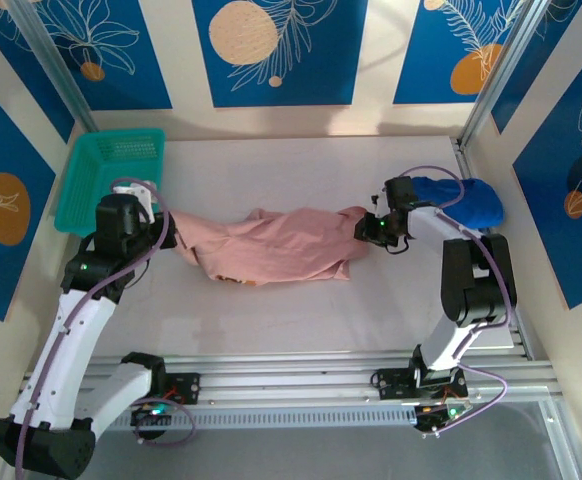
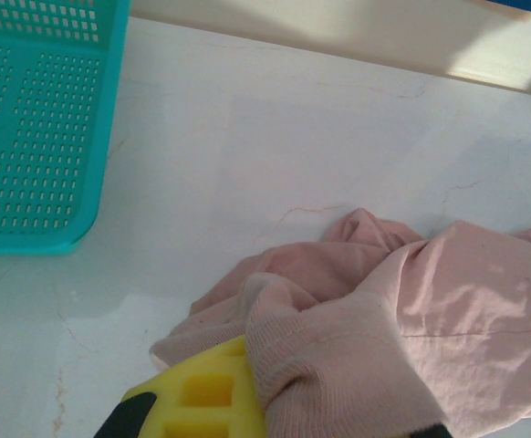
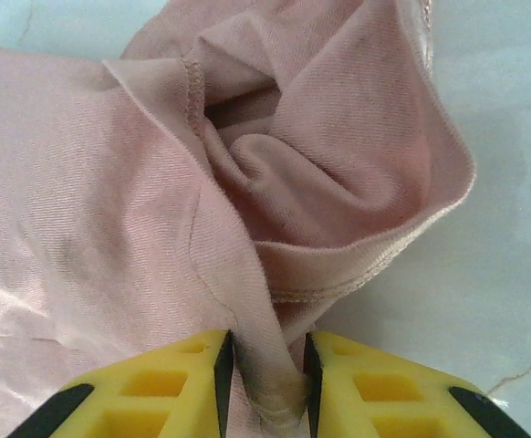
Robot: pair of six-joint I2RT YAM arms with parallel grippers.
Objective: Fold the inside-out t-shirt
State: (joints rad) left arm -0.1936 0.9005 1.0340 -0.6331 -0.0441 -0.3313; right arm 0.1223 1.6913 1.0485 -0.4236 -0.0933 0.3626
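Observation:
The inside-out t-shirt [image 1: 281, 245] lies crumpled across the middle of the table, salmon-pink with its seams showing [image 3: 110, 182]. My left gripper [image 1: 166, 238] is at the shirt's left end. In the left wrist view the ribbed collar edge [image 2: 338, 365] drapes over my yellow finger [image 2: 202, 397], and the left gripper [image 2: 288, 406] is shut on the cloth. My right gripper [image 1: 368, 228] is at the shirt's right end. In the right wrist view the right gripper [image 3: 265, 383] has its pads closing on a bunched fold beside a hemmed opening [image 3: 366, 265].
A teal basket [image 1: 111, 175] [image 2: 37, 128] stands at the back left, close to my left arm. A royal-blue garment [image 1: 466, 200] lies at the right edge behind my right arm. Bare tabletop [image 1: 291, 170] stretches behind and in front of the shirt.

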